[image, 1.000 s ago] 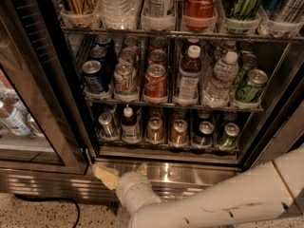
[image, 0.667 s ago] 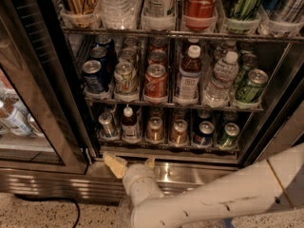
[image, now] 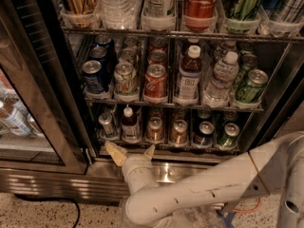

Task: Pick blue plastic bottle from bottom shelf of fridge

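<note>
Fridge (image: 42, 182) door stands open to the left, racks exposed.

Claw (image: 133, 153): low, in front of the steel base, just under the front edge of the bottom shelf (image: 190, 149). Fingers spread wide, nothing between them. The tips point up and inward towards the rack. My reading is that it is lined up for an entry from below and in front, since the rack above leaves little headroom.

Blue plastic bottle (image: 128, 124): upright at the front of the second lane from the left on the bottom shelf, white cap up, almost directly above the open claw. It is not touched yet.

Neighbours:
- Silver can (image: 107, 124) just beside the bottle on its left.
- Copper can (image: 154, 129) just beside it on its right.
- Another copper can, a blue can (image: 205, 132) and a green can (image: 228, 135) further right.
- Lane trays keep each row apart, which probably holds the bottle square to the front.

In the way: both flanking cans sit close, so each finger has only a narrow gap. The wire rack overhead carries a larger white-capped bottle (image: 189, 73) and limits lift. The door frame at left crowds the arm's swing.
</note>
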Tool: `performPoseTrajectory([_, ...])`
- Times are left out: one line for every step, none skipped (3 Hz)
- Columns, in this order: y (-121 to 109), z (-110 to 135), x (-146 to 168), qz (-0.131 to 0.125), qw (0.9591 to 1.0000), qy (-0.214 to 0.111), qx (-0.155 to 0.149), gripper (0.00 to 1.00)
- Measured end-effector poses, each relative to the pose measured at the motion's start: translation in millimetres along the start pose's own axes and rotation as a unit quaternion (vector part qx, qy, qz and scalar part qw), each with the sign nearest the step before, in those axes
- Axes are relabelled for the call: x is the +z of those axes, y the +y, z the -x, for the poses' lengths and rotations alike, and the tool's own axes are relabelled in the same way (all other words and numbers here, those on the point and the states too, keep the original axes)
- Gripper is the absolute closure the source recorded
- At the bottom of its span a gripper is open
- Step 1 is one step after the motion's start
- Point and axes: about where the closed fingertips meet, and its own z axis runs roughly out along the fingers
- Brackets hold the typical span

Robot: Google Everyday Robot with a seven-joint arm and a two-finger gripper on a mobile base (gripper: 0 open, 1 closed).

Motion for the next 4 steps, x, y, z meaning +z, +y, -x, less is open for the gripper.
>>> performPoseTrajectory([0.0,0.0,0.0,0.0,1.0,0.0,0.0,0.0])
performPoseTrajectory([1.2,3.5,7.4,0.0,0.9998,-0.013,-0.014,0.0])
performPoseTrajectory([3.0,4.1,13.2,-0.013,0.9988,-0.026,-0.04,0.0])
performPoseTrajectory([5.9,6.5,12.8,-0.028,0.9969,-0.038,-0.063,0.15])
